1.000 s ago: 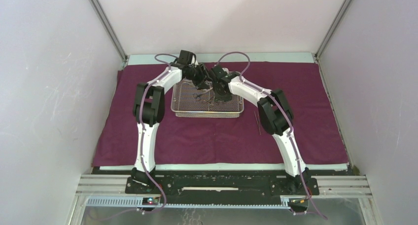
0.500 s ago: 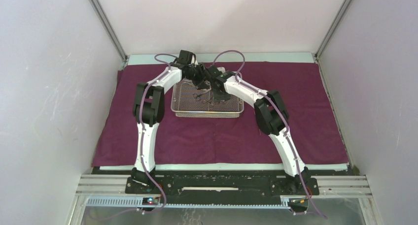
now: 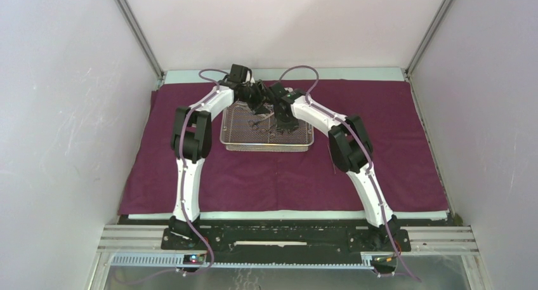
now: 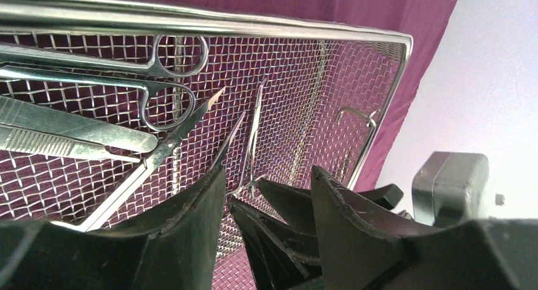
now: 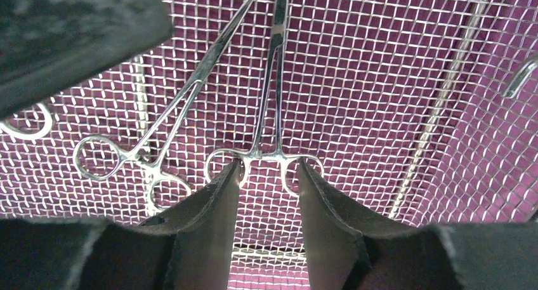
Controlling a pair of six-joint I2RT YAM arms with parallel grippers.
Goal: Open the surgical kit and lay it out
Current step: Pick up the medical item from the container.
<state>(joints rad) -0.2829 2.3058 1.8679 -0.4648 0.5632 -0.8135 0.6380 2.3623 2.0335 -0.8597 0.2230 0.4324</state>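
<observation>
Forceps (image 5: 277, 30) flat in tray (image 5: 393, 80), rings nearest right gripper (image 5: 269, 169), shaft running straight away from it. Half open there, straddling the rings, holding nothing. Just beside, left gripper (image 4: 268, 176) likewise parted and empty.

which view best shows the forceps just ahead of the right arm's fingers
right wrist: the forceps lie large and sharp on the mesh tray, ring handles clear. left wrist shows them small and thin. top external: too tiny to make out.
</observation>
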